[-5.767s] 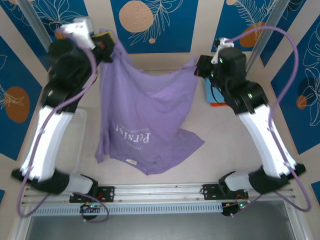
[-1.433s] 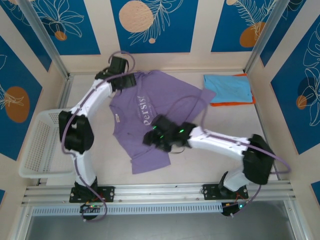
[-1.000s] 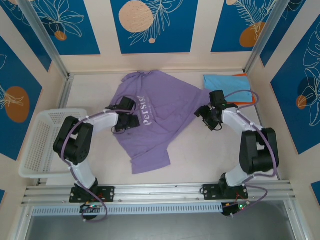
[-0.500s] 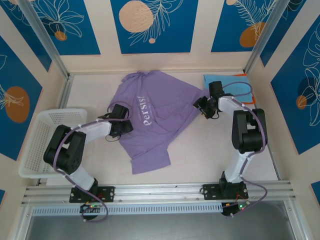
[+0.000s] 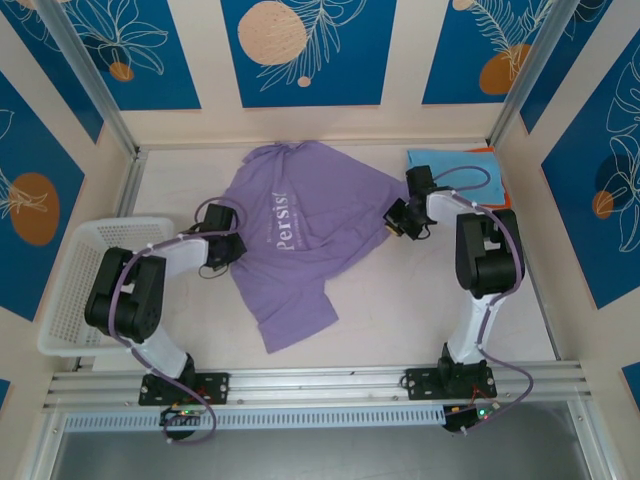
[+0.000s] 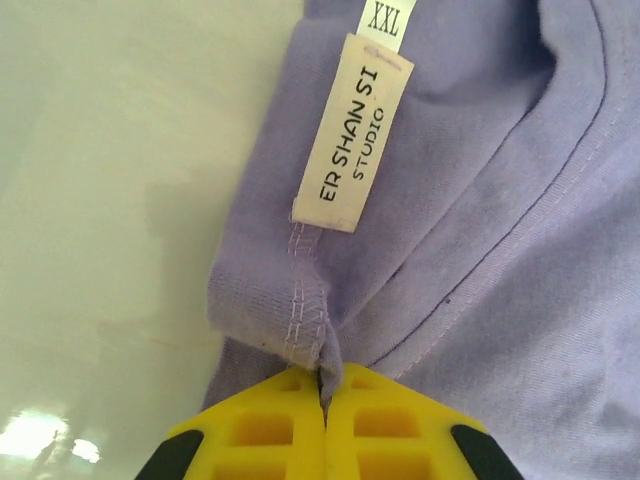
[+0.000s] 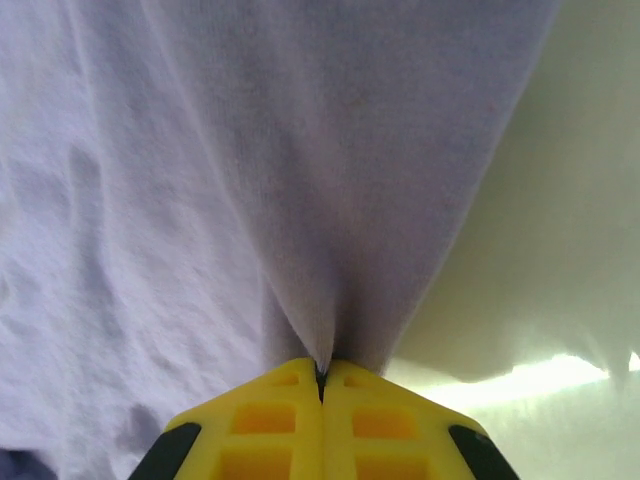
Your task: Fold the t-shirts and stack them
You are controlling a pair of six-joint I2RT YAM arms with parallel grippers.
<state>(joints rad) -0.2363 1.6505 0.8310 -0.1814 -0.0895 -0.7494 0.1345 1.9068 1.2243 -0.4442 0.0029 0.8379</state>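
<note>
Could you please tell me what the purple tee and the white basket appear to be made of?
The tee looks like soft, matte knit cloth, probably cotton jersey: it wrinkles and drapes, and the left wrist view shows a fine weave and stitched hems. The basket looks like white moulded plastic, with stiff walls and a regular mesh of holes.

lavender tee (image 5: 310,225): spread out, lettering up, centre | light blue tee (image 5: 478,168): folded, far right, atop orange tee (image 5: 483,150)

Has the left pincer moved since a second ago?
Yes. In the top view the left pincer, shut on the lavender t-shirt, has shifted left, closer to the white basket.
</note>
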